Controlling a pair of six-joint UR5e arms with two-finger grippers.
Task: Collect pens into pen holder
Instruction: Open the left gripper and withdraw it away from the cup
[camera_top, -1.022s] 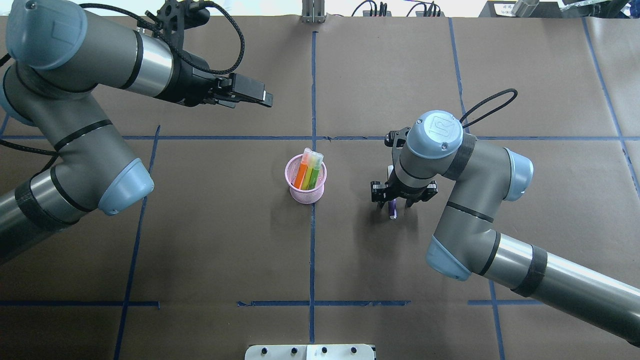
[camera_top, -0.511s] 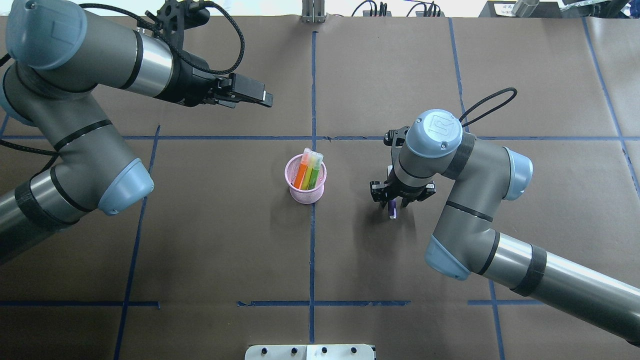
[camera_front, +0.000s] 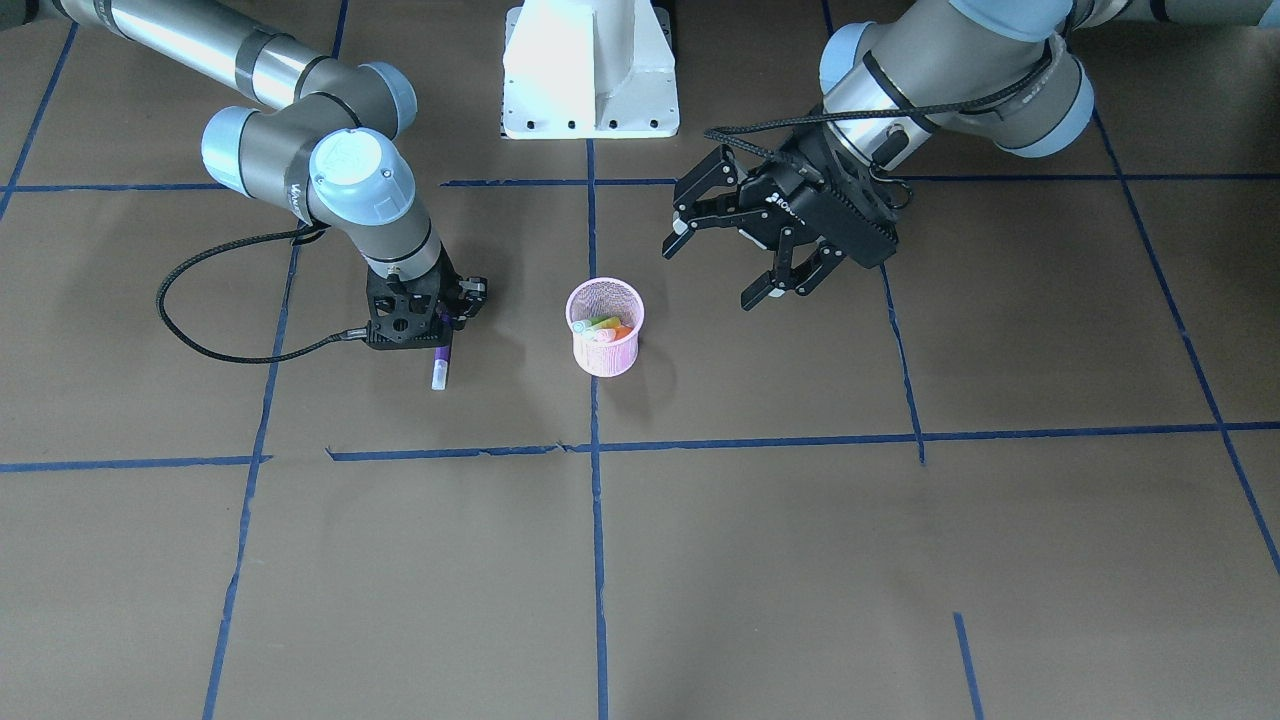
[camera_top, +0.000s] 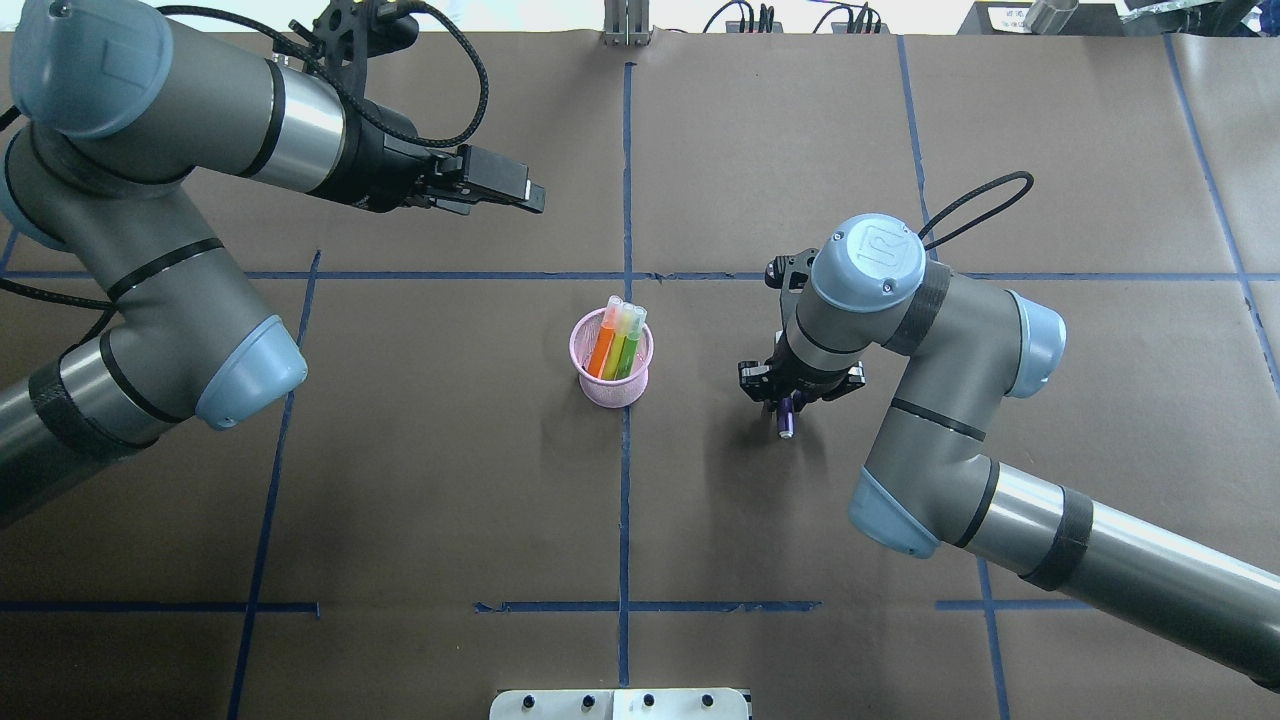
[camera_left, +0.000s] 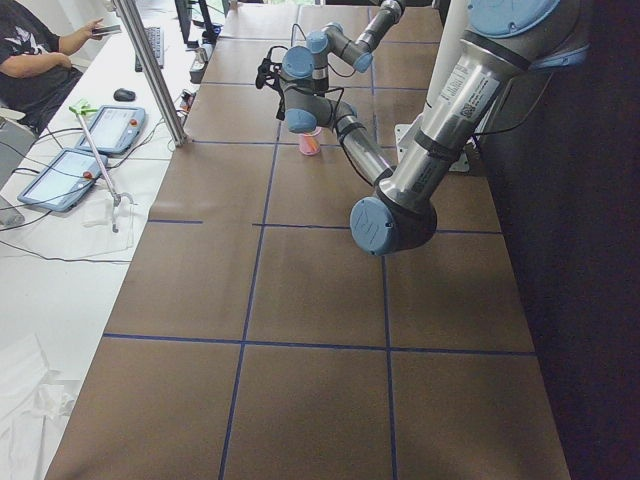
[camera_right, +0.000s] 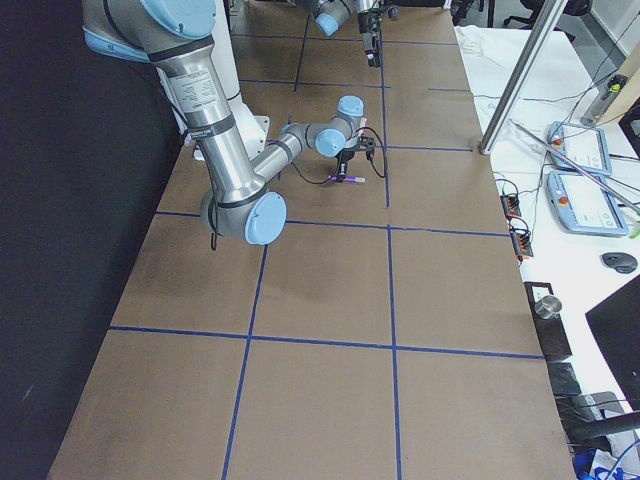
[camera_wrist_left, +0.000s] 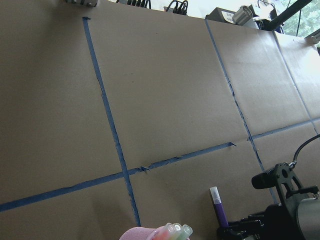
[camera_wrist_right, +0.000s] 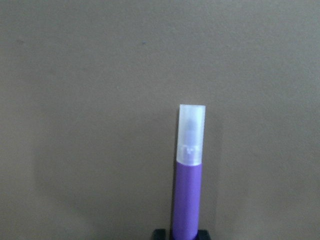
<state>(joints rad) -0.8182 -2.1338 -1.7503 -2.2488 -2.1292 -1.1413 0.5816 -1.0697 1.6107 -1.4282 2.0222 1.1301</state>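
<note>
The pink mesh pen holder (camera_top: 611, 372) stands at the table's middle with orange, green and yellow pens (camera_top: 618, 335) upright in it; it also shows in the front view (camera_front: 605, 345). A purple pen (camera_top: 785, 418) with a pale cap lies low on the table to the holder's right. My right gripper (camera_top: 790, 400) points down over it and is closing on its purple body (camera_wrist_right: 187, 200), with the cap end sticking out (camera_front: 438, 375). My left gripper (camera_front: 712, 272) is open and empty, raised beyond the holder (camera_top: 535, 196).
Blue tape lines (camera_top: 626, 480) divide the brown table cover. The robot's white base (camera_front: 590, 70) stands at the near edge. A black cable (camera_front: 230, 340) loops in the air from the right wrist. Operator desks lie off the table's far side.
The right wrist has shifted slightly left and its fingers have drawn in around the purple pen, which stays in place. The left arm and the holder have not moved.
</note>
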